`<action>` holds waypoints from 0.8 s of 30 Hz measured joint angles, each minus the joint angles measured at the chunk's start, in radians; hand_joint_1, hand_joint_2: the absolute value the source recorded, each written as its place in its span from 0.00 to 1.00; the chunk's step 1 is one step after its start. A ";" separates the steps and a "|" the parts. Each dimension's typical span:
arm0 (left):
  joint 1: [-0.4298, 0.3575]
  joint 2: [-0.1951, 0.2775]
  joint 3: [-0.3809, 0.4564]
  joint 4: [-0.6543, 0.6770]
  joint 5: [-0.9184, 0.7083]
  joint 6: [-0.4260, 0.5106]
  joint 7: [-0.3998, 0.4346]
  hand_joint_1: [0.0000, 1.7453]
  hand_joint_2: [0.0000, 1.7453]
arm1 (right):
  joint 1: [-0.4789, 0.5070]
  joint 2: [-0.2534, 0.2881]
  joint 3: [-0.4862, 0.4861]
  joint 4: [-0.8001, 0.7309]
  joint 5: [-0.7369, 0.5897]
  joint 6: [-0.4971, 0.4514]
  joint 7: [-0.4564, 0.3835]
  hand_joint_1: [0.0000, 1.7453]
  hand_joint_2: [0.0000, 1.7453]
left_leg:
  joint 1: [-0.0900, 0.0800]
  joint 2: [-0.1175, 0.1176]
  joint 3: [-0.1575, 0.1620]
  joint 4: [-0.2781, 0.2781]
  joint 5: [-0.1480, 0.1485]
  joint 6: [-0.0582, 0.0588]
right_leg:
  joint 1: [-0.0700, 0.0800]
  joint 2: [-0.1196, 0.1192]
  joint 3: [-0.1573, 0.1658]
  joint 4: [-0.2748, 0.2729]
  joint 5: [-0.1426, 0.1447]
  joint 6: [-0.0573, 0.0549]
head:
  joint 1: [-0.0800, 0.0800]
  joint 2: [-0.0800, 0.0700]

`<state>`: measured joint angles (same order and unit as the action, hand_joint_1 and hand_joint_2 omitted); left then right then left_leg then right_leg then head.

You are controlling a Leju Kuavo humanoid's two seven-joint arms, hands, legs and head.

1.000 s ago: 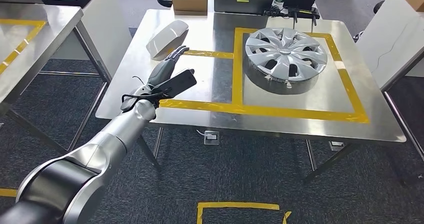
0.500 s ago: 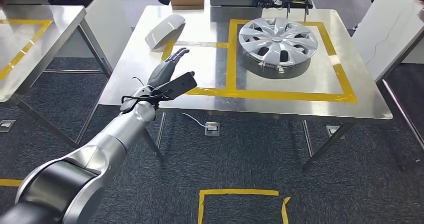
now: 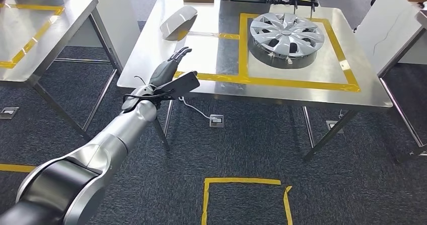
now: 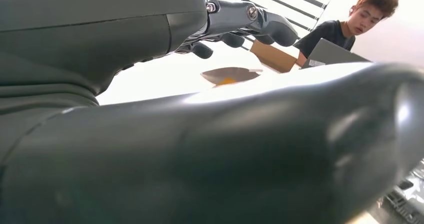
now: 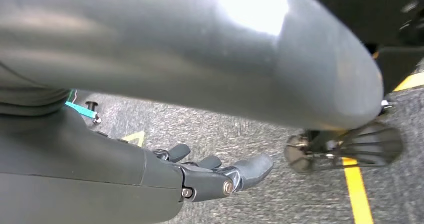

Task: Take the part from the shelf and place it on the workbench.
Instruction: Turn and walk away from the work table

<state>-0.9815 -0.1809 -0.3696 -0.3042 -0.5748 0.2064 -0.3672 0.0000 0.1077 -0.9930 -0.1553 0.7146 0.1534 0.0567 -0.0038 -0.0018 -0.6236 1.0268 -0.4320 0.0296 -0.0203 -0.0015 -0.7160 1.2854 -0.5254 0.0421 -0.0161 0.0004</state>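
Resting on the workbench (image 3: pixel 151 54) at its 11 o'clock corner: part (image 3: pixel 178 20), a silver-white shell, untouched. Hubcap (image 3: pixel 286 32) at 3 o'clock of it, inside the yellow tape frame (image 3: pixel 302 82). Left hand (image 3: pixel 168 70) over the near edge, at 6 o'clock of the part, fingers extended and apart, holding nothing. Right hand (image 5: pixel 200 176) above grey carpet, fingers loosely apart, nothing in its grasp. Person (image 4: pixel 350 26) beyond the bench.

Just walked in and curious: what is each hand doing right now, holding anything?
Left hand: open, fingers stretched out toward the table, holding nothing.
Right hand: open, hanging above the floor, holding nothing.
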 joint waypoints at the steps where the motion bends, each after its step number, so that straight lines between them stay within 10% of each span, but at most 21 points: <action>1: 0.000 0.000 0.000 0.000 0.000 0.000 0.000 0.00 0.00 | 0.000 0.000 0.000 0.000 0.000 0.000 0.000 0.00 0.00 | -0.001 0.000 -0.013 0.002 0.009 -0.002 | 0.003 0.000 0.051 -0.058 0.020 -0.007 | 0.000 0.000; 3: -0.002 0.002 0.000 -0.003 0.000 0.000 0.000 0.00 0.00 | -0.002 -0.001 -0.001 0.000 0.001 0.000 0.000 0.00 0.00 | -0.004 0.000 -0.031 0.005 0.026 -0.009 | 0.011 0.000 0.152 -0.197 0.021 -0.021 | -0.001 0.000; 5: -0.003 0.002 -0.001 -0.005 0.000 0.000 0.002 0.00 0.00 | -0.003 -0.002 -0.001 0.000 0.001 0.001 0.000 0.00 0.00 | -0.004 0.000 -0.036 0.002 0.042 -0.020 | 0.019 0.001 0.188 -0.262 0.007 -0.031 | 0.000 0.000; 8: -0.001 0.006 -0.002 -0.003 -0.001 0.000 0.010 0.00 0.00 | -0.002 -0.001 -0.002 0.001 0.001 0.002 0.000 0.00 0.00 | -0.003 -0.001 -0.046 0.006 0.039 -0.039 | 0.013 -0.002 0.170 -0.273 0.037 -0.049 | 0.001 0.000; 13: 0.014 0.019 -0.002 0.006 -0.004 0.000 0.031 0.00 0.00 | -0.001 -0.002 -0.004 0.002 0.004 0.004 0.000 0.00 0.00 | 0.008 -0.002 -0.117 0.257 -0.142 -0.067 | 0.009 -0.007 0.106 -0.278 0.095 -0.062 | -0.005 0.000; 16: 0.034 0.027 -0.004 0.013 -0.011 0.004 0.053 0.00 0.00 | 0.000 -0.002 -0.007 0.002 0.005 0.004 0.000 0.00 0.00 | 0.013 -0.001 -0.035 0.218 -0.090 -0.072 | 0.006 -0.007 0.064 -0.274 0.127 -0.054 | -0.005 0.000; 19: 0.042 0.035 -0.007 0.015 -0.015 0.012 0.078 0.00 0.00 | 0.001 -0.002 -0.009 0.002 0.005 0.004 0.001 0.00 0.00 | 0.010 -0.002 0.106 0.024 -0.095 -0.059 | 0.005 -0.007 0.042 -0.271 0.154 -0.036 | -0.006 0.000; 22: 0.058 0.051 -0.008 0.022 -0.020 0.014 0.107 0.00 0.00 | 0.003 -0.003 -0.010 0.002 0.004 0.003 0.002 0.00 0.00 | 0.004 -0.003 0.116 -0.014 -0.095 -0.031 | 0.003 -0.006 0.040 -0.278 0.177 -0.015 | -0.005 0.000; 24: 0.073 0.060 -0.008 0.029 -0.022 0.014 0.129 0.00 0.00 | 0.004 -0.006 -0.011 0.002 0.001 0.002 0.004 0.00 0.00 | 0.006 0.000 0.102 -0.018 -0.074 -0.011 | -0.001 -0.004 0.024 -0.250 0.141 -0.004 | -0.004 0.000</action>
<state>-0.9082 -0.1205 -0.3781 -0.2757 -0.5971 0.2209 -0.2380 0.0041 0.1018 -1.0041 -0.1529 0.7157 0.1555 0.0609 0.0022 -0.0023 -0.5214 1.0090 -0.5060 0.0182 -0.0209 -0.0052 -0.6919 1.0352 -0.3846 0.0377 -0.0196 0.0004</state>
